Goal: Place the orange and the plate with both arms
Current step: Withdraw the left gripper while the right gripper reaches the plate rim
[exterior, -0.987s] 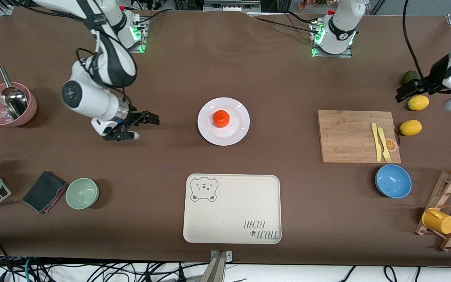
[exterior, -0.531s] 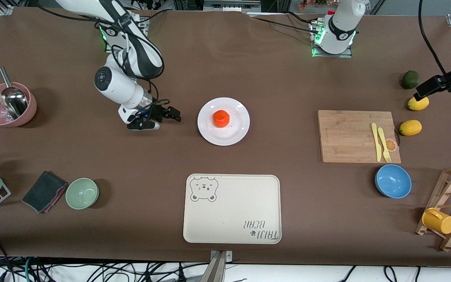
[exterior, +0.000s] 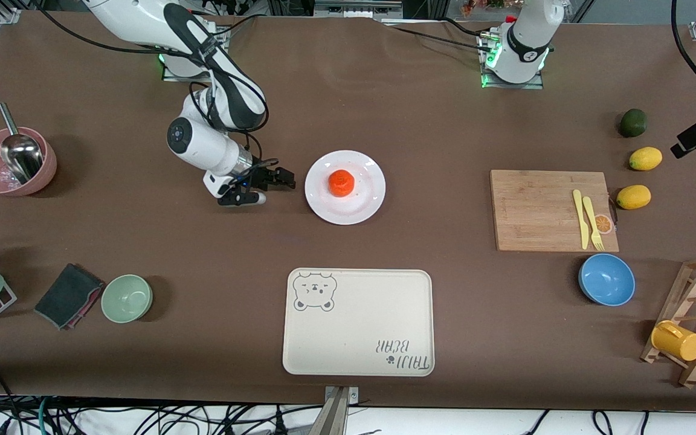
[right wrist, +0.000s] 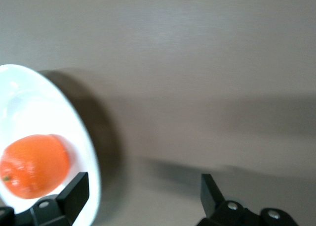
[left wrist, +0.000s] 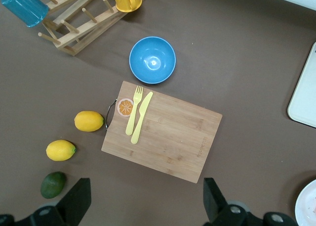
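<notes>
Sitting mid-frame, the orange [exterior: 341,182] tops the plate [exterior: 366,208] — the tray [exterior: 357,323] lies unfilled; right gripper [exterior: 269,186] beside the plate and left gripper [left wrist: 143,206] at upper right — both gape, holding nothing.

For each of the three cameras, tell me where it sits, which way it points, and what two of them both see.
Front view: high across the table, facing both bases; shows the right gripper beside the plate with the orange.
Left wrist view: on the left arm, looking down at the cutting board and blue bowl; open left gripper at its edge.
Right wrist view: low beside the plate; open right gripper.
Shared: front and right wrist views both show the orange.
</notes>
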Robot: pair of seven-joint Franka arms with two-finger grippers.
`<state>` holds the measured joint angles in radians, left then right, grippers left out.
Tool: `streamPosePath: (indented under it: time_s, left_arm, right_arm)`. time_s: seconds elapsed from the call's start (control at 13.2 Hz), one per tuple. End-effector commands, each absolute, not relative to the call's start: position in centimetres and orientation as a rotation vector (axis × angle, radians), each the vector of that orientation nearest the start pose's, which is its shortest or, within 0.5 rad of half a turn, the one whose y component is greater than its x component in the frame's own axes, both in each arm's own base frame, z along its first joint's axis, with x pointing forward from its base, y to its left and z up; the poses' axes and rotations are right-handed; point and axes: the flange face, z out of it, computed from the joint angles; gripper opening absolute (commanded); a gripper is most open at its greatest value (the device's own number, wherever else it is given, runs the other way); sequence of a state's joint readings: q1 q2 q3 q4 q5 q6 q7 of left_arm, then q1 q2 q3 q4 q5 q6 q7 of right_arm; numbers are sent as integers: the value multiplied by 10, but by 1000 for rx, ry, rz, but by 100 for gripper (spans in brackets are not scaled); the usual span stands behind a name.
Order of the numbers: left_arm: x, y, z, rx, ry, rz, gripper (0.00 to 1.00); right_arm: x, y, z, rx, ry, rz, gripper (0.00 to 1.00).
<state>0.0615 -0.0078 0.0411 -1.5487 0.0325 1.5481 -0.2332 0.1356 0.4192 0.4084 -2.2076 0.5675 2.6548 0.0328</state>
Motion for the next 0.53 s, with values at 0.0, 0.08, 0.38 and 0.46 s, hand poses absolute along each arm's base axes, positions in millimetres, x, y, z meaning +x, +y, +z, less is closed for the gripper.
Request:
streamPosePath:
  time_s: [0.0, 0.08, 0.38, 0.46]
  left_arm:
    - [548, 59, 641, -3059, -496, 13, 100]
    - [548, 59, 641, -3059, -496, 20, 100]
    - [540, 57, 639, -3060, -490, 101, 100]
    - [537, 53, 639, -3061, -479, 127, 100]
  right_arm:
    - [506, 281, 221, -2639, -48, 222, 100]
    - [509, 273, 215, -2632, -85, 229, 100]
    - [516, 265, 193, -2580, -132, 232, 100]
    - [518, 266, 191, -2528, -96, 225, 100]
